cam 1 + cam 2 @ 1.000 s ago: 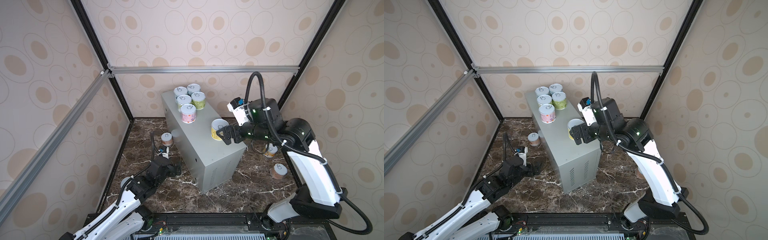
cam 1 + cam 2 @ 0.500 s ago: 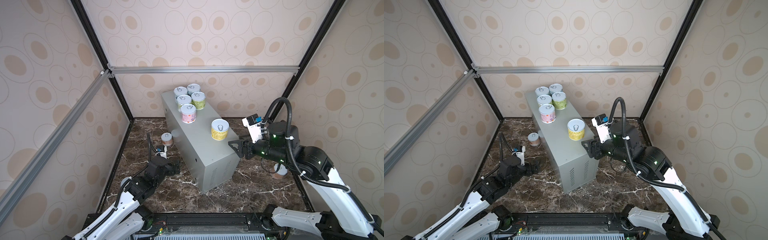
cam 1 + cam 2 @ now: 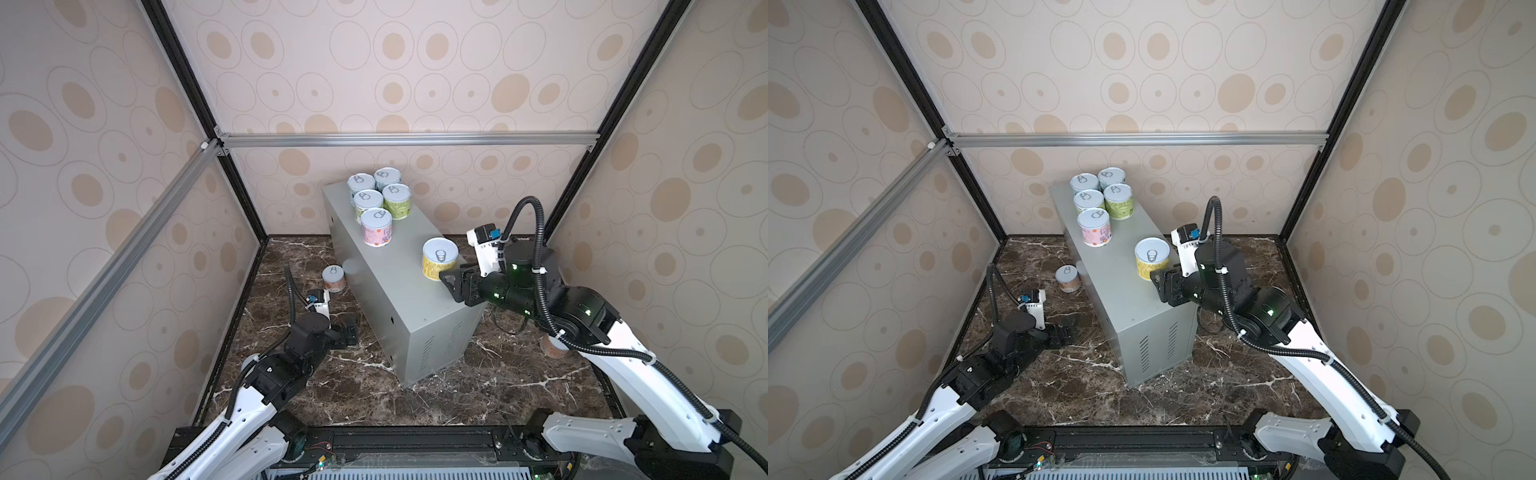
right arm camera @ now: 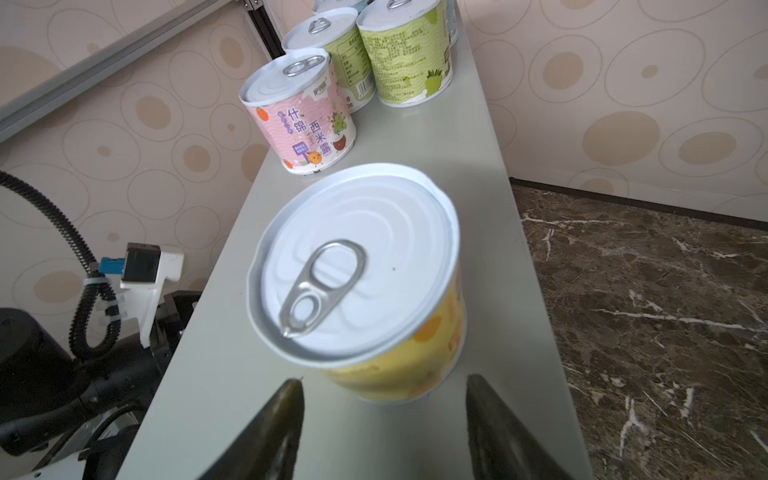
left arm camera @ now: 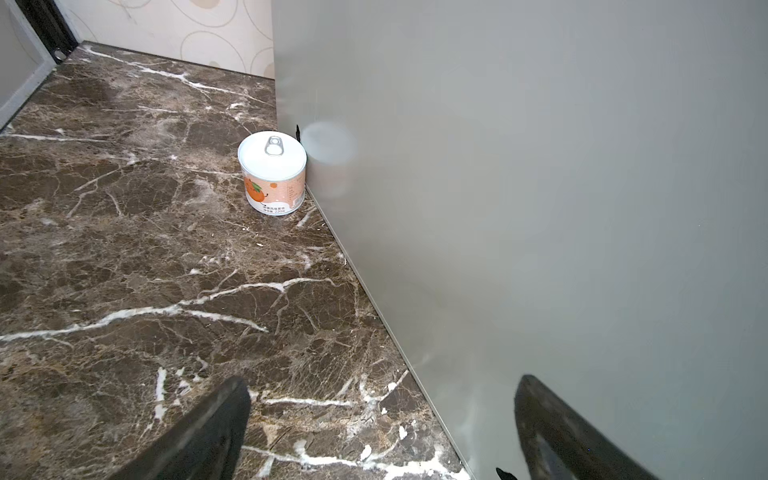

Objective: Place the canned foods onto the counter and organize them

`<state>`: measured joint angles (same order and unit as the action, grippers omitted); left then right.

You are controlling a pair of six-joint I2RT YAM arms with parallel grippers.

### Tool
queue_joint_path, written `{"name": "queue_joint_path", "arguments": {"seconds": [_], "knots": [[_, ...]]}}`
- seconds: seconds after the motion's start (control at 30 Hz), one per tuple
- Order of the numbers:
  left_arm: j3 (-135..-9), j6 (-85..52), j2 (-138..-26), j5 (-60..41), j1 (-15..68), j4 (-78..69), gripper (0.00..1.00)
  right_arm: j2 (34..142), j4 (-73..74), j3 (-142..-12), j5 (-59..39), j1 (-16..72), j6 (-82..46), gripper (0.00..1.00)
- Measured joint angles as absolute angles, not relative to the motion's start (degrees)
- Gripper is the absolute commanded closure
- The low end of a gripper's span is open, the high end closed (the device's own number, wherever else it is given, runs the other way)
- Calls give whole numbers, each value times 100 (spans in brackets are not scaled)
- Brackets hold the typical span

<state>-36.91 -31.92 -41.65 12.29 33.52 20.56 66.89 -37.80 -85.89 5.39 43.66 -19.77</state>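
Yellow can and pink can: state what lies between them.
Nothing. Only bare top of the grey metal box separates the yellow can from the pink can, clear in the right wrist view and both top views.

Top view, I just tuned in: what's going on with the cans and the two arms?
The right gripper is at the edge of the counter, jaws apart, holding nothing, right by the yellow can standing on top. Five other cans are grouped at the far end. The left gripper is wide open, low over the marble floor, facing the orange can, which stands on the floor against the counter's side. That one is not yet up.
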Motion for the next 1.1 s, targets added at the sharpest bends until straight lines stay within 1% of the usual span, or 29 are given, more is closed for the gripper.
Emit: {"name": "queue_joint_path", "arguments": {"seconds": [0.3, 0.67, 1.1], "knots": [[-3715, -3190, -4388, 1214, 3345, 2062, 1, 7098, -3341, -8632, 781, 4370, -2025, 34], [-4049, -3087, -4412, 1205, 3341, 2141, 1, 7990, -3249, -9334, 952, 4364, -1791, 33], [-4049, -2961, -4464, 1238, 3341, 2189, 1, 8884, -3050, -10009, 668, 4007, -1767, 33]]}}
